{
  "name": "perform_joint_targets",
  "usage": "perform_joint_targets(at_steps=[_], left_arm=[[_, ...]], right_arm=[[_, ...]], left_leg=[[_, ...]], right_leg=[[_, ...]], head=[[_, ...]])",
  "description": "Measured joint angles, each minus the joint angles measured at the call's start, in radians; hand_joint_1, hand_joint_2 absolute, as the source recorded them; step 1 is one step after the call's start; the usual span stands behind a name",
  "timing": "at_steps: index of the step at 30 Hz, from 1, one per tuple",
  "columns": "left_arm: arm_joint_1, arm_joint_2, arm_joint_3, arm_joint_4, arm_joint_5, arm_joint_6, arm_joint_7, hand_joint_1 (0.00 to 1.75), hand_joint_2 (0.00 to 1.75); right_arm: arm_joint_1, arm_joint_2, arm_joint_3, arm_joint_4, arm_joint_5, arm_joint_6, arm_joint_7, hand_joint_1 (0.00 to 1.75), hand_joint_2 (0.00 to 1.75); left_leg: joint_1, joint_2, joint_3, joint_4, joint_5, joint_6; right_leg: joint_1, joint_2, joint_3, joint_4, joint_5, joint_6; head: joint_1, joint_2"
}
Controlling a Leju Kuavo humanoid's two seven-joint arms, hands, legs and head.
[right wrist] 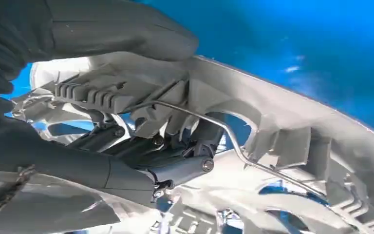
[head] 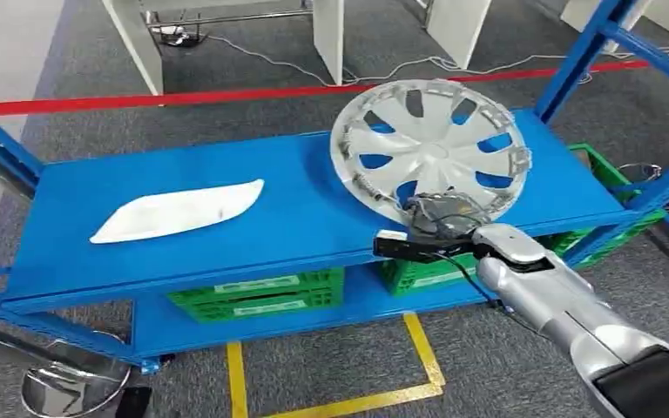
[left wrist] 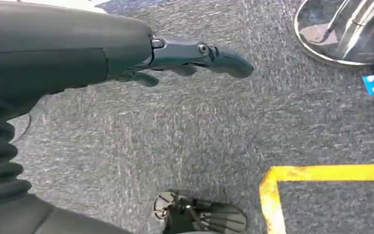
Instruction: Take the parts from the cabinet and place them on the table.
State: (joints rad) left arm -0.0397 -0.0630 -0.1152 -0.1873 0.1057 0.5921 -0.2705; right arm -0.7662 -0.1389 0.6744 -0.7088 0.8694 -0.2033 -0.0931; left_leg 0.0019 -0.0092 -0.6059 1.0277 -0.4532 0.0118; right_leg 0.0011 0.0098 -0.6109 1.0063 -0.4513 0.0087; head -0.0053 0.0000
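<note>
I see my right hand (head: 435,218) in grey, with darker fingers (right wrist: 175,168), gripping the silver-white hubcap (head: 431,148), whose spoke openings show blue from the shelf (head: 296,226) beneath. Well off to the left of that hand lies a plain white trim piece (head: 179,212) on the same bright blue. Below the hand sit green crates (head: 261,294) with pale labels. My left hand (left wrist: 195,56) is dark grey over speckled grey carpet (left wrist: 175,136), near a yellow tape line (left wrist: 321,173). Beyond the shelf runs a red barrier belt (head: 226,94)
</note>
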Motion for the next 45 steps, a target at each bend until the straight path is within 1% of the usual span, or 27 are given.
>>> perform_joint_targets(at_steps=[2,5,6,8,10,12,15,17,20,21,22,23,25,26,27,28,30,31,32,33,35,36,37,39,41,42,45], left_arm=[[0.0,-0.003,0.0,0.0,-0.002,0.001,0.001,0.0,1.75],[-0.001,-0.003,-0.001,0.0,-0.012,0.0,0.005,0.0,1.75],[-0.001,-0.005,-0.002,0.0,-0.012,-0.002,0.005,0.0,1.75],[-0.002,-0.006,-0.002,0.0,-0.014,-0.003,0.006,0.0,1.75],[-0.004,-0.006,-0.003,0.0,-0.014,-0.006,0.005,0.0,1.75],[-0.004,-0.01,-0.002,0.0,-0.01,-0.006,-0.003,0.0,1.75],[-0.002,-0.013,-0.002,0.0,0.0,-0.002,-0.003,0.0,1.75],[-0.002,-0.013,0.0,0.0,0.013,-0.003,-0.01,0.0,1.75],[-0.001,-0.016,0.008,0.0,0.031,-0.017,-0.026,0.0,1.75],[0.001,-0.016,0.011,0.0,0.037,-0.021,-0.027,0.0,1.75],[0.003,-0.016,0.015,0.0,0.042,-0.027,-0.03,0.0,1.75],[0.005,-0.017,0.018,0.0,0.047,-0.031,-0.03,0.0,1.75],[0.005,-0.018,0.024,0.001,0.047,-0.045,-0.026,0.0,1.75],[0.005,-0.018,0.025,0.001,0.043,-0.049,-0.022,0.0,1.75],[0.005,-0.018,0.025,0.001,0.04,-0.051,-0.019,0.0,1.75],[0.005,-0.018,0.025,0.001,0.039,-0.053,-0.015,0.0,1.75],[0.008,-0.017,0.025,0.001,0.038,-0.06,-0.012,0.0,1.75],[0.012,-0.017,0.026,0.002,0.038,-0.061,-0.012,0.0,1.75],[0.011,-0.016,0.026,0.002,0.038,-0.061,-0.012,0.0,1.75],[0.011,-0.015,0.026,0.002,0.038,-0.061,-0.011,0.0,1.75],[0.011,-0.015,0.026,0.002,0.038,-0.061,-0.011,0.0,1.75],[0.011,-0.016,0.026,0.002,0.037,-0.061,-0.011,0.0,1.75],[0.011,-0.016,0.026,0.002,0.037,-0.061,-0.01,0.0,1.75],[0.011,-0.015,0.026,0.002,0.036,-0.062,-0.007,0.0,1.75],[0.011,-0.009,0.026,0.002,0.028,-0.063,-0.006,0.0,1.75],[0.009,-0.005,0.026,0.002,0.022,-0.066,-0.006,0.0,1.75],[0.012,0.003,0.026,0.002,0.013,-0.076,-0.007,0.0,1.75]], right_arm=[[0.011,-0.014,-0.006,-0.025,0.008,-0.002,0.003,1.75,1.75],[0.051,-0.03,-0.011,-0.077,0.042,-0.061,0.02,1.75,1.75],[0.065,-0.037,-0.014,-0.097,0.053,-0.08,0.022,1.75,1.75],[0.085,-0.05,-0.019,-0.13,0.079,-0.105,0.028,1.75,1.75],[0.11,-0.066,-0.027,-0.172,0.112,-0.137,0.034,1.75,1.75],[0.145,-0.084,-0.042,-0.217,0.16,-0.197,0.04,1.75,1.75],[0.212,-0.108,-0.059,-0.29,0.265,-0.265,0.056,1.75,1.75],[0.253,-0.126,-0.073,-0.342,0.339,-0.281,0.074,1.75,1.75],[0.299,-0.142,-0.08,-0.396,0.413,-0.282,0.09,1.75,1.75],[0.314,-0.143,-0.081,-0.408,0.428,-0.28,0.093,1.75,1.75],[0.323,-0.144,-0.082,-0.419,0.444,-0.277,0.099,1.75,1.75],[0.33,-0.144,-0.081,-0.429,0.46,-0.274,0.104,1.75,1.75],[0.334,-0.144,-0.08,-0.449,0.489,-0.27,0.107,1.75,1.75],[0.335,-0.143,-0.08,-0.459,0.501,-0.27,0.109,1.75,1.75],[0.335,-0.142,-0.079,-0.47,0.513,-0.27,0.113,1.75,1.75],[0.341,-0.139,-0.079,-0.483,0.519,-0.271,0.119,1.75,1.75],[0.355,-0.139,-0.079,-0.502,0.527,-0.271,0.124,1.75,1.75],[0.36,-0.138,-0.079,-0.511,0.529,-0.27,0.124,1.75,1.75],[0.361,-0.135,-0.078,-0.518,0.529,-0.27,0.123,1.75,1.75],[0.364,-0.133,-0.079,-0.525,0.53,-0.27,0.123,1.75,1.75],[0.367,-0.133,-0.08,-0.527,0.529,-0.27,0.124,1.75,1.75],[0.369,-0.133,-0.08,-0.529,0.529,-0.27,0.124,1.75,1.75],[0.371,-0.133,-0.08,-0.532,0.529,-0.27,0.124,1.75,1.75],[0.378,-0.133,-0.08,-0.534,0.53,-0.27,0.123,1.75,1.75],[0.398,-0.133,-0.083,-0.555,0.531,-0.271,0.119,1.75,1.75],[0.415,-0.133,-0.085,-0.575,0.533,-0.273,0.119,1.75,1.75],[0.451,-0.133,-0.095,-0.613,0.535,-0.28,0.122,1.75,1.75]], left_leg=[[0.0,0.002,-0.015,0.042,-0.037,-0.009],[0.003,0.002,-0.114,0.254,-0.128,-0.018],[0.003,0.002,-0.131,0.283,-0.129,-0.018],[0.003,0.002,-0.111,0.23,-0.073,-0.015],[0.003,0.002,-0.042,0.071,0.021,-0.007],[-0.001,0.0,-0.016,0.021,0.015,-0.001],[-0.005,0.0,-0.016,0.015,0.006,0.008],[0.002,0.002,-0.01,0.0,0.015,0.022],[0.001,0.003,-0.017,0.001,0.02,0.032],[0.001,0.003,-0.019,0.001,0.022,0.033],[0.001,0.003,-0.021,0.001,0.024,0.034],[0.001,0.003,-0.023,0.001,0.027,0.032],[0.002,0.003,-0.03,0.001,0.034,0.024],[0.001,0.002,-0.032,0.003,0.038,0.019],[-0.003,0.001,-0.04,0.005,0.041,0.014],[-0.003,0.001,-0.039,0.005,0.048,0.007],[0.0,0.001,-0.042,0.004,0.058,-0.004],[0.0,-0.001,-0.046,0.005,0.062,-0.011],[0.003,0.0,-0.055,0.02,0.032,-0.016],[0.003,0.002,-0.07,0.064,-0.023,-0.019],[0.004,0.002,-0.107,0.208,-0.128,-0.025],[0.004,0.002,-0.119,0.274,-0.157,-0.026],[0.004,0.002,-0.115,0.308,-0.158,-0.026],[0.004,0.002,-0.053,0.245,-0.105,-0.021],[0.003,0.001,0.066,0.076,-0.059,-0.01],[-0.002,0.001,0.116,-0.004,-0.091,-0.004],[-0.009,-0.002,0.106,-0.015,-0.081,0.005]], right_leg=[[-0.007,-0.002,0.011,-0.01,0.004,-0.01],[-0.005,-0.002,0.012,-0.008,-0.001,-0.017],[-0.004,-0.002,0.012,-0.007,-0.002,-0.017],[-0.004,0.001,0.014,-0.004,-0.006,-0.016],[-0.004,0.001,0.021,0.002,-0.014,-0.012],[0.002,0.0,0.018,0.009,-0.02,-0.004],[-0.003,0.0,0.013,0.006,-0.012,0.008],[-0.004,-0.001,-0.004,0.024,-0.046,0.017],[-0.006,-0.002,-0.088,0.243,-0.16,0.028],[-0.006,-0.001,-0.115,0.308,-0.18,0.031],[-0.008,-0.002,-0.119,0.324,-0.175,0.032],[-0.011,-0.002,-0.098,0.294,-0.149,0.033],[-0.017,-0.006,0.004,0.116,-0.071,0.034],[-0.02,-0.009,0.058,0.031,-0.061,0.036],[-0.013,-0.005,0.083,0.002,-0.068,0.033],[-0.013,-0.001,0.075,0.008,-0.059,0.023],[-0.008,0.0,0.069,0.008,-0.058,0.016],[-0.012,-0.002,0.064,0.003,-0.048,0.005],[-0.014,-0.007,0.056,0.0,-0.039,-0.006],[-0.014,-0.008,0.046,0.0,-0.03,-0.016],[-0.011,-0.01,0.025,0.001,-0.014,-0.021],[-0.009,-0.01,0.013,0.002,-0.006,-0.02],[-0.008,-0.01,0.001,0.003,0.003,-0.02],[-0.005,-0.01,-0.023,0.004,0.02,-0.018],[-0.004,-0.01,-0.039,0.007,0.036,-0.014],[0.001,-0.01,-0.047,0.007,0.043,-0.008],[-0.008,-0.012,-0.048,0.001,0.069,0.009]], head=[[-0.001,0.0],[-0.003,0.0],[-0.004,0.0],[-0.004,0.0],[-0.004,0.0],[-0.002,0.0],[-0.003,0.0],[-0.002,0.0],[-0.001,0.0],[0.0,0.0],[0.0,0.0],[0.0,0.0],[-0.001,0.0],[0.0,0.0],[-0.001,0.0],[-0.004,0.0],[-0.003,0.0],[-0.002,0.0],[-0.004,0.0],[-0.005,0.0],[-0.005,0.0],[-0.005,0.0],[-0.005,0.0],[-0.005,0.0],[-0.005,0.0],[-0.005,0.0],[-0.008,0.0]])
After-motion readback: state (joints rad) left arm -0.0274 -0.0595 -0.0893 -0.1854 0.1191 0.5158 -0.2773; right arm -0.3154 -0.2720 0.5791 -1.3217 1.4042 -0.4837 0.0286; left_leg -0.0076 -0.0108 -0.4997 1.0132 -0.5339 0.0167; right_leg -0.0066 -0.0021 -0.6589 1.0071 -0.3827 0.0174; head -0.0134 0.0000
